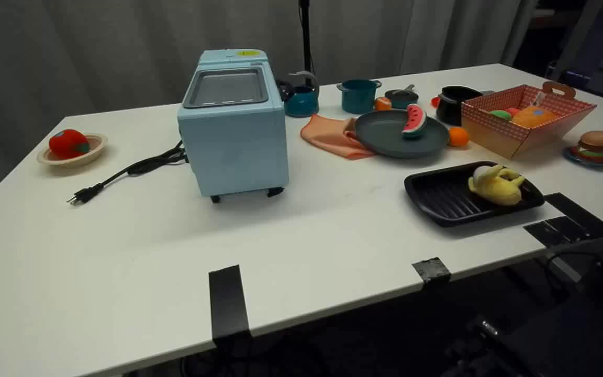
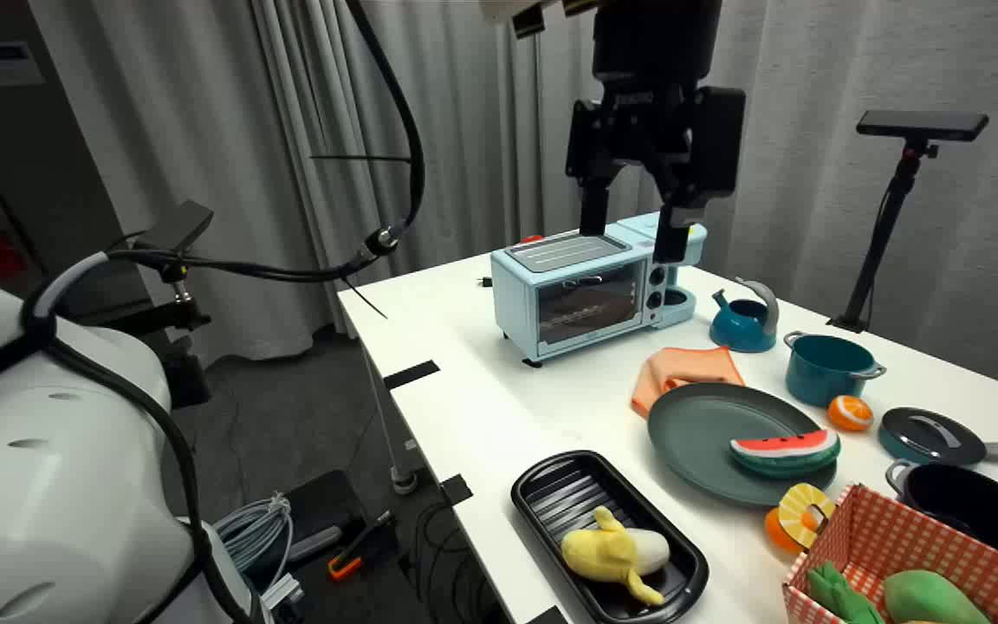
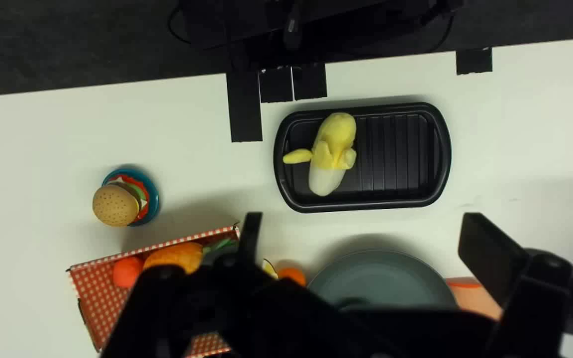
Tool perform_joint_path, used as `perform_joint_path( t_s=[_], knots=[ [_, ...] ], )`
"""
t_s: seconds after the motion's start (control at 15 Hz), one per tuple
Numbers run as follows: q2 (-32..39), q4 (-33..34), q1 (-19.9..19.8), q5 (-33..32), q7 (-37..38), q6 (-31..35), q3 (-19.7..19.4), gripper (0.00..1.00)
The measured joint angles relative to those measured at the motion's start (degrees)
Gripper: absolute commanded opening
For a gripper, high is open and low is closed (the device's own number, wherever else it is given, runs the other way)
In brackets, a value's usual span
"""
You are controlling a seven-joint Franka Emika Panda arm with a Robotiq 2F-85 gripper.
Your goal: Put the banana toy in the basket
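Banana (image 2: 616, 555) down in the tray (image 2: 564, 496), jaws bare

And there it lies in an exterior view, the tray's raised rim likely stopping any roll. High above tray level hangs the gripper (image 2: 631, 246), jaws parted on nothing, presumably to straddle it. Beside the tray sits the plate (image 2: 698, 433); farther right, near the tray, the basket (image 2: 915, 542) stands mouth up, probably for an easy drop.

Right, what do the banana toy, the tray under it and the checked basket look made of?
Banana toy: probably stuffed fabric, matte, going by its puffy, rounded flaps. Tray: rigid and black, with a sheen on rim and ridges; coated metal or hard plastic, can't tell which. Basket: likely cardboard with a printed-check finish, from its thin, flat panels.
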Motion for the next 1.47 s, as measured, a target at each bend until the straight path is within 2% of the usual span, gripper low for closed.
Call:
perform_joint_path(
  t_s=[0.93,1.2,1.47],
  knots=[
    [0.72,0.01,0.16,0.11,-0.01,0.62,0.01,1.00],
    [4.76,-0.13,0.90,0.90,-0.27,5.67,0.01,1.00],
    [10.57,-2.36,1.33,1.49,-0.32,13.65,0.01,1.00]
  ],
)
